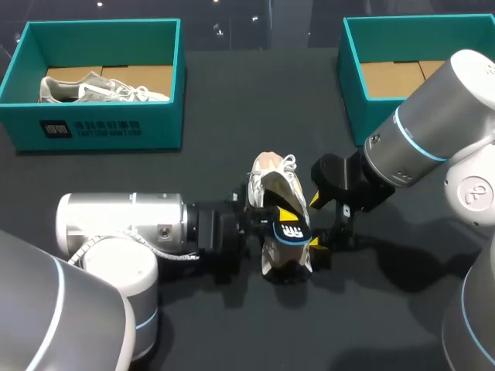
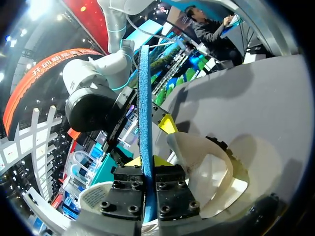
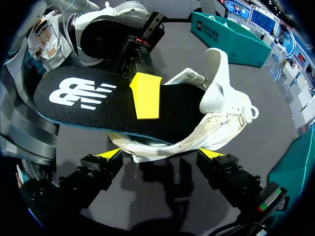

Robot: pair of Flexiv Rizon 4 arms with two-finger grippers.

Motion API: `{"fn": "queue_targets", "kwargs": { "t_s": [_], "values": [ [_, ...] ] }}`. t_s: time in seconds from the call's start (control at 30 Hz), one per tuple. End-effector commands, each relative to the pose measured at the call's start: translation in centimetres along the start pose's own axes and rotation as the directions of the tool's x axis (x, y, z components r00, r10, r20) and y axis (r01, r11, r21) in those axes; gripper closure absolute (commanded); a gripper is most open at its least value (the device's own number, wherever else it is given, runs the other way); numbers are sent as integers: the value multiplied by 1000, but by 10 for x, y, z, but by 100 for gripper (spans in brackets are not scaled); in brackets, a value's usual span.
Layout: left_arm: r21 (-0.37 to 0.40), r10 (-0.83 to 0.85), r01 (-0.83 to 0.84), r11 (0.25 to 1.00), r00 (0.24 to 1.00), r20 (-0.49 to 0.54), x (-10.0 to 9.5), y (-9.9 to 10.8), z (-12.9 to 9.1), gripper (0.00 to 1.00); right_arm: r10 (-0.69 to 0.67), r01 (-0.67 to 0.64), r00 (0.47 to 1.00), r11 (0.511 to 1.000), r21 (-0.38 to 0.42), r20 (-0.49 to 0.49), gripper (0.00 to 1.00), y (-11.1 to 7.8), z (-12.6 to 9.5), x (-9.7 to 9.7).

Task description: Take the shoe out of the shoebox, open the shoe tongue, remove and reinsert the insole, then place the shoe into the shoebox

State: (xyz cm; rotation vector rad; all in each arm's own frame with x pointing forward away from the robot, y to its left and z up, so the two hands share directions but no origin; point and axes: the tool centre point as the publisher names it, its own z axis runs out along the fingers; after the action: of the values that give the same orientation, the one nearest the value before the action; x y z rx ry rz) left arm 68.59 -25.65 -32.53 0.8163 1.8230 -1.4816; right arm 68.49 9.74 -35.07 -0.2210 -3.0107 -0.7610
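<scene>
**At mid-counter: insole pinched, shoe out of its box**

In the middle of the dark counter, between my two arms, lies the white shoe, with its laced front pointing away from me. The black insole lies across its near end. In the right wrist view, the end of the insole without the white logo runs into the shoe's opening, while the logo end sticks out clear of the shoe. Its underside and edge are blue.

My left jaws are pinching that insole. In the left wrist view it stands edge-on between the two fingers, pressed from both sides. In the right wrist view, one yellow fingertip lies flat on the black top face. My left arm comes in low from the side, its wrist just beside the shoe.

My right jaws are spread wide and hold nothing. Their yellow fingertips stand apart on the other side of the shoe, with the sole just ahead of them, and I cannot tell whether they touch it. My right arm reaches in from the far corner.

Farther out, a teal shoebox at the back left holds a second pale shoe on its cardboard floor. Another teal box stands at the back right, partly hidden by my right arm.
</scene>
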Motion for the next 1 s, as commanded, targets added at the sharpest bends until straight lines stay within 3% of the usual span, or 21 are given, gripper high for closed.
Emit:
{"fn": "queue_targets", "kwargs": {
  "t_s": [0.03, 0.47, 0.73, 0.8, 1.0],
  "values": [
    [-12, -4, 4, 1000, 1000, -5, 1, 5, 8, 100, 0, 0, 1000, 1000, -1, 2, 0, 0, 1, 1],
    [-109, 66, -66, 992, 998, -1, 1, 27, 11, 100, 0, 0, 1000, 1000, -1, 2, 0, 0, 1, 1],
    [-95, 2, -2, 995, 1000, -1, 1, 28, 9, 100, 0, 0, 1000, 1000, -1, 2, 0, 0, 1, 1],
    [-89, -2, 2, 996, 1000, 1, -1, 24, 7, 79, 0, 0, 1000, 1000, -1, 2, 0, 0, 1, 1],
    [-67, -44, 44, 997, 999, -2, -10, 9, -2, 77, 0, 0, 1000, 1000, -1, 2, 0, 0, 1, 1]
  ]
}}
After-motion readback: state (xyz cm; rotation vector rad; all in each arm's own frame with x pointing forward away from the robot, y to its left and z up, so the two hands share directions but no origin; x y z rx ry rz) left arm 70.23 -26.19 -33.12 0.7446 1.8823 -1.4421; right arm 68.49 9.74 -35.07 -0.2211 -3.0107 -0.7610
